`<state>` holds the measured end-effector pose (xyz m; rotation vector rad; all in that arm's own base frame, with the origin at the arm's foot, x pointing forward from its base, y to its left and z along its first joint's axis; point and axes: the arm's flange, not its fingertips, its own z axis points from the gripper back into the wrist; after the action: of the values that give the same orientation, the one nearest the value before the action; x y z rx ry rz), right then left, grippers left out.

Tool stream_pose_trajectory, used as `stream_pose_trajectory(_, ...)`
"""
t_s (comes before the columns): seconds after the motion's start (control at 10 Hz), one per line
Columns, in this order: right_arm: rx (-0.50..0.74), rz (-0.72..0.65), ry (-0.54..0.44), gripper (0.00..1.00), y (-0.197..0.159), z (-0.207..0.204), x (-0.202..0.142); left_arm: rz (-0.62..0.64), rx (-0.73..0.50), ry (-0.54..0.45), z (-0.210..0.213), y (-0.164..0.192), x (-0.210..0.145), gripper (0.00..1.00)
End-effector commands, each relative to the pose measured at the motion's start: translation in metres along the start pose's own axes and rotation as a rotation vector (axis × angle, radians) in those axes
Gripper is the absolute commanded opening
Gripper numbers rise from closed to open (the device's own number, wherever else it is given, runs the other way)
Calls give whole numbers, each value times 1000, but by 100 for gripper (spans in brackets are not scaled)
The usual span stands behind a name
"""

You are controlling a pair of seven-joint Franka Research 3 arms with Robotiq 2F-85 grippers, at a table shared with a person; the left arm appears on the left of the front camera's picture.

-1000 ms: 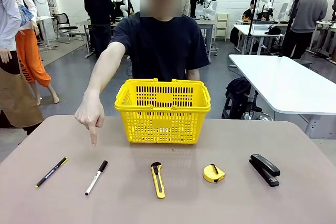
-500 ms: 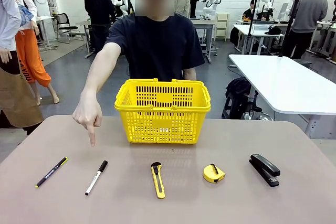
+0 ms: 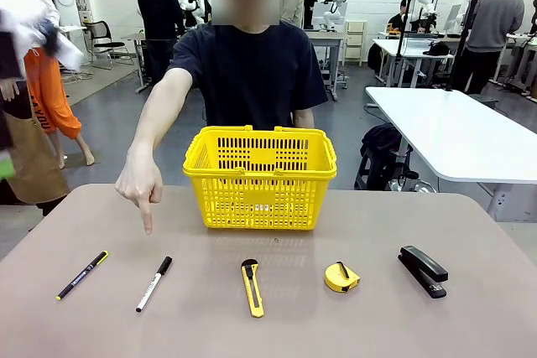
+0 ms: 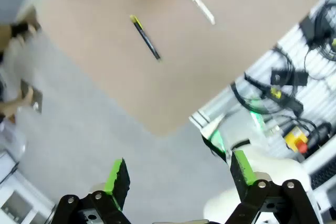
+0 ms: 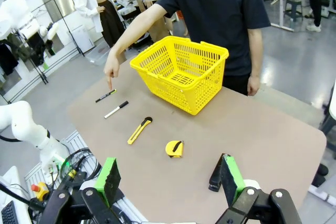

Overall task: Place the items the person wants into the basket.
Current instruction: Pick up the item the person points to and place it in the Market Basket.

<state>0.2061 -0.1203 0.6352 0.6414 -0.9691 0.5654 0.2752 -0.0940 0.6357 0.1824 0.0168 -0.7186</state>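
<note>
Hand (image 3: 141, 184) of the dark-shirted person (image 3: 247, 73) pointed down, seemingly at the white black-capped marker (image 3: 154, 283), lower left; left gripper (image 4: 178, 174) and right gripper (image 5: 170, 179) had fingers spread apart.

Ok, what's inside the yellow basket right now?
The basket has a bare slotted floor in the right wrist view. The strip behind its near wall is covered, so unchecked.

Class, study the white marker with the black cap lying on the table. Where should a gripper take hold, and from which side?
Grip the white marker mid-barrel, coming straight down with the jaws across its narrow width. It lies flat and slanted, black cap toward the person, with bare table either side.
</note>
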Motion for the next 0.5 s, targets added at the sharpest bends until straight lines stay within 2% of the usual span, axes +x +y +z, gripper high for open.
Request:
stream_pose_trajectory(0.0, 15, 6, -12, 100, -2, -3, 0, 74, -26, 52, -30, -11, 39, 100)
stream_pose_trajectory(0.2, 15, 6, -12, 100, -2, -3, 0, 201, -91, -26, -81, -27, 72, 100)
stream_pose_trajectory(0.4, 15, 6, -12, 100, -2, -3, 0, 316, -222, -84, -116, -30, 98, 100)
